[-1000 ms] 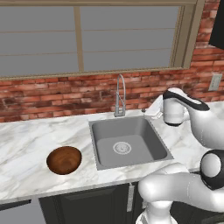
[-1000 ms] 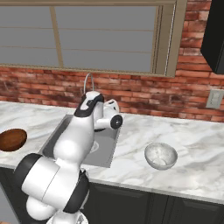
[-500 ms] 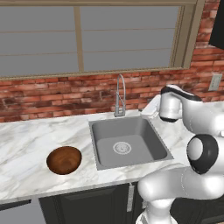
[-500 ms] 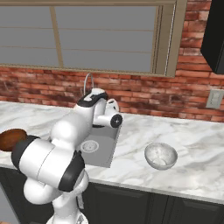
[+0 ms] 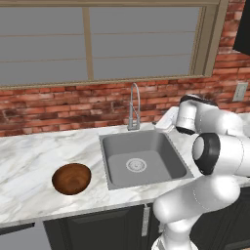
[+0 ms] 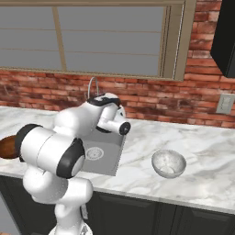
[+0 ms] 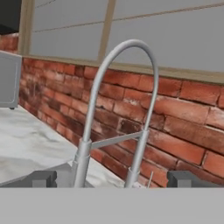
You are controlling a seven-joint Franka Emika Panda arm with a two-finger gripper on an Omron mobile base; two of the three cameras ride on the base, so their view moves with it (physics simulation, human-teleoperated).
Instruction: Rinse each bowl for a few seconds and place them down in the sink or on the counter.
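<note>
The dark reddish-brown bowl [image 5: 72,178] sits upright on the counter [image 5: 29,151] left of the sink [image 5: 116,165], and its edge shows at the left border [image 6: 6,146]. Right of the sink, the pale speckled bowl [image 6: 169,163] rests on the counter [image 6: 206,151]. My gripper [image 5: 165,122] hovers over the sink's back right corner, pointed at the chrome faucet [image 5: 134,105]. In the hand view the gripper [image 7: 113,179] is open, its fingertips [image 7: 43,178] wide apart with nothing between them, and the faucet [image 7: 118,113] stands just ahead.
A red brick wall [image 5: 58,110] and a window [image 5: 88,44] run behind the counter. A wall outlet [image 6: 224,103] sits at the right. A dark upper cabinet [image 6: 225,36] hangs at the top right. My folded arm [image 6: 59,147] covers part of the sink [image 6: 98,153].
The arm has folded and rotated, bringing the hand a little left toward the faucet. Both bowls stay where they were.
</note>
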